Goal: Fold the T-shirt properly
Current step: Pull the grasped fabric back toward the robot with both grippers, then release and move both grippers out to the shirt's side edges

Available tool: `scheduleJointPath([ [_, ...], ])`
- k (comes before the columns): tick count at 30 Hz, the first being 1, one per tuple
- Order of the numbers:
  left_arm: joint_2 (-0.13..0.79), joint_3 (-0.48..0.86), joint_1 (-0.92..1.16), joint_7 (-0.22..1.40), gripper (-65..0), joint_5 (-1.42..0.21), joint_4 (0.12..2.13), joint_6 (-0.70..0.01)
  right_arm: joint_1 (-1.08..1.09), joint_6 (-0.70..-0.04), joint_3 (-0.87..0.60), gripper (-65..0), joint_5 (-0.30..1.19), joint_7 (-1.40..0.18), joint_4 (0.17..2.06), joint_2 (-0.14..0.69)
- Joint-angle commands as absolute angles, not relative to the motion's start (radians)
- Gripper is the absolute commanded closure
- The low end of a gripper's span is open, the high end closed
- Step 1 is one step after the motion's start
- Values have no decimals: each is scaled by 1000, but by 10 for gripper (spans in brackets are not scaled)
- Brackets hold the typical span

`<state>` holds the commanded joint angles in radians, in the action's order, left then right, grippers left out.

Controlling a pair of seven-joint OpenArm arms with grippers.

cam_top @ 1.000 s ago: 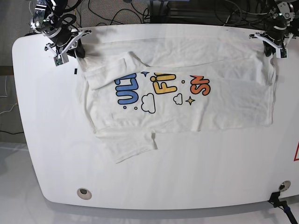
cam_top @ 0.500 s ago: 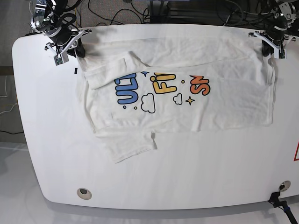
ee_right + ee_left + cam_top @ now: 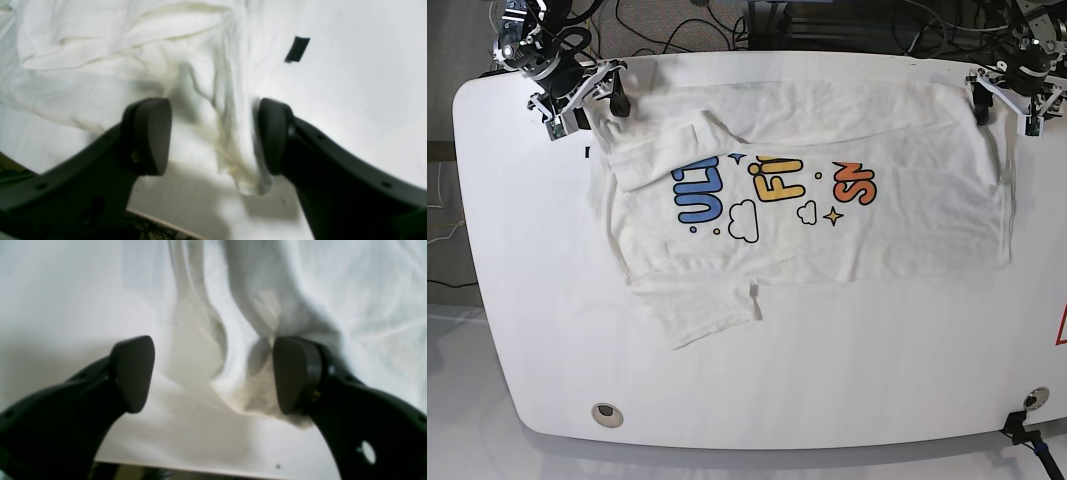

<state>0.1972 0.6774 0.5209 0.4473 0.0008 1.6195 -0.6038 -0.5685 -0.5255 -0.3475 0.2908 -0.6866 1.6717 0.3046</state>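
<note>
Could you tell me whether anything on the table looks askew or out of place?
The T-shirt lies askew: one sleeve sticks out toward the near edge, the other is folded over the print, hiding letters.

You have a white desk (image 3: 847, 370) with rounded corners, and the T-shirt (image 3: 907, 215) lies spread directly on it, covering most of the far half. Its printed side faces up, and one sleeve (image 3: 702, 310) sticks out toward the near edge. Near the far corner on the base view's left, a small dark mark (image 3: 587, 152) sits on the bare surface just beside the cloth. Close to the near edge you can see a round grey fitting (image 3: 607, 413) set into the top.
</note>
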Motion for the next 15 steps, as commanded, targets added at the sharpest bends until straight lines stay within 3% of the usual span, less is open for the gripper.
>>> scheduleJointPath([
  [6,205,711,533,539,-534,1,1719,-604,-568,-526,-348,-417,285,-688,1750,305],
  [15,216,714,536,555,-534,-1,1797,-605,-529,-526,-348,-414,289,-746,1774,302],
])
